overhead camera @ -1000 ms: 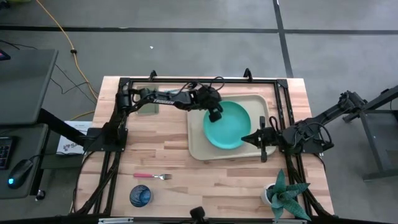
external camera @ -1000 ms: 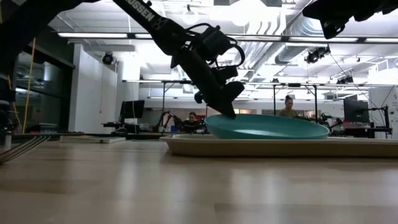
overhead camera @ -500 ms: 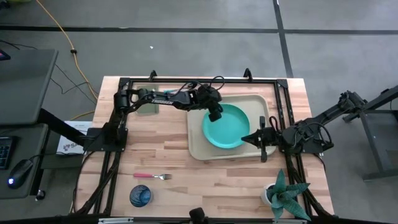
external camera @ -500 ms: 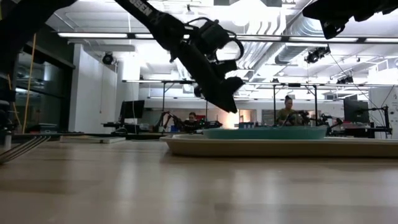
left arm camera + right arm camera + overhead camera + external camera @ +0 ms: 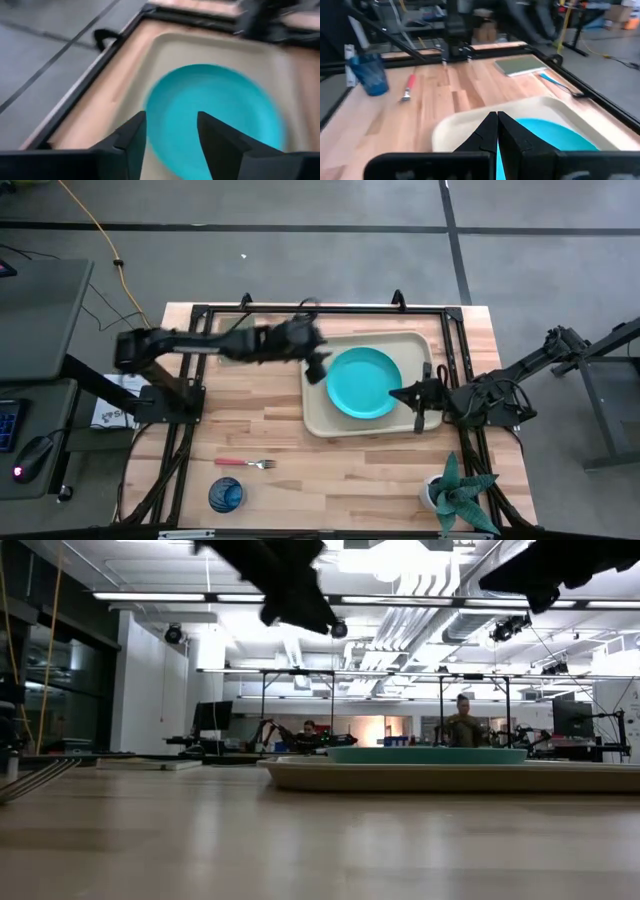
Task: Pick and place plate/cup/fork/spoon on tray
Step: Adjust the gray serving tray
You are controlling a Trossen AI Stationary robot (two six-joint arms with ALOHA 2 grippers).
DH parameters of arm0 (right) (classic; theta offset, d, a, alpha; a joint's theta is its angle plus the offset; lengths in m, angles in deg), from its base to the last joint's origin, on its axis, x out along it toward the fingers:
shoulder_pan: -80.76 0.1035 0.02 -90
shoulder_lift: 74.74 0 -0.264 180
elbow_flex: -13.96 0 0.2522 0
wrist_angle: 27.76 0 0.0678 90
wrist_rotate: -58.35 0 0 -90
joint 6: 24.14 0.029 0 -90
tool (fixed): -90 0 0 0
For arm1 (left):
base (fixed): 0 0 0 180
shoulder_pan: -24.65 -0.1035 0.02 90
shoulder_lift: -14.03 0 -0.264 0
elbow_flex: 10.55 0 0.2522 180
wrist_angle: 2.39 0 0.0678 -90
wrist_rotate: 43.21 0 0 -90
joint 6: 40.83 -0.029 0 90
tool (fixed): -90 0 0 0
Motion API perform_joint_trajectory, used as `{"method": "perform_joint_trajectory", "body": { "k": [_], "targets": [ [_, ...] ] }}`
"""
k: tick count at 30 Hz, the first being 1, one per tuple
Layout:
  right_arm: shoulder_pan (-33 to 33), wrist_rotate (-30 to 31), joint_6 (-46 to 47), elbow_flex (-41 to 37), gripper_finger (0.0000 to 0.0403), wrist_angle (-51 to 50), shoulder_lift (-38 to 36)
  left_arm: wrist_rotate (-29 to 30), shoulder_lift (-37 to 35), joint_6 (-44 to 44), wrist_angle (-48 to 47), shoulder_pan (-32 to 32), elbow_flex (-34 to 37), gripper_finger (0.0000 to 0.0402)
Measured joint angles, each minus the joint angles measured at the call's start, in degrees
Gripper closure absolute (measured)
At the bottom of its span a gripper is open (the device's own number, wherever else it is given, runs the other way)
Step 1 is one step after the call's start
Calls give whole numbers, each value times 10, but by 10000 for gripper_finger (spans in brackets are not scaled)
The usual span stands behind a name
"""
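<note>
Presently: plate (image 5: pixel 364 383), teal, flat inside the tray (image 5: pixel 318 412) toward the tabletop's far right. Left gripper (image 5: pixel 318 366), fingers apart and empty, raised over the tray's left rim. Right gripper (image 5: pixel 408 394), fingers together, at the tray's right rim. Fork (image 5: pixel 245 463) and cup (image 5: pixel 226 495) near the front-left edge.

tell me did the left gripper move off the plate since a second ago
Yes. The left gripper has pulled back from the plate to the tray's left rim, and risen.
</note>
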Motion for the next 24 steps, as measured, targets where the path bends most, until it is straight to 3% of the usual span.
{"method": "perform_joint_trajectory", "body": {
  "k": [6, 9, 12, 19, 24],
  "targets": [
    [-4, 43, 75, 0, 403, -37, 9, 83, -97, 20, 180, 57, 225, 311],
    [-23, 46, 83, 0, 403, -38, 26, 55, -95, 16, 199, 56, 277, 355],
    [-50, 33, 81, 0, 403, -38, 45, -3, -63, 9, 179, 47, 274, 394],
    [-103, -21, 84, 0, 403, -30, 77, 24, 60, -35, 87, 24, 192, 399],
    [-113, -38, 83, 0, 403, -27, 79, 1, 130, -40, 83, 7, 160, 401]
  ]
}}
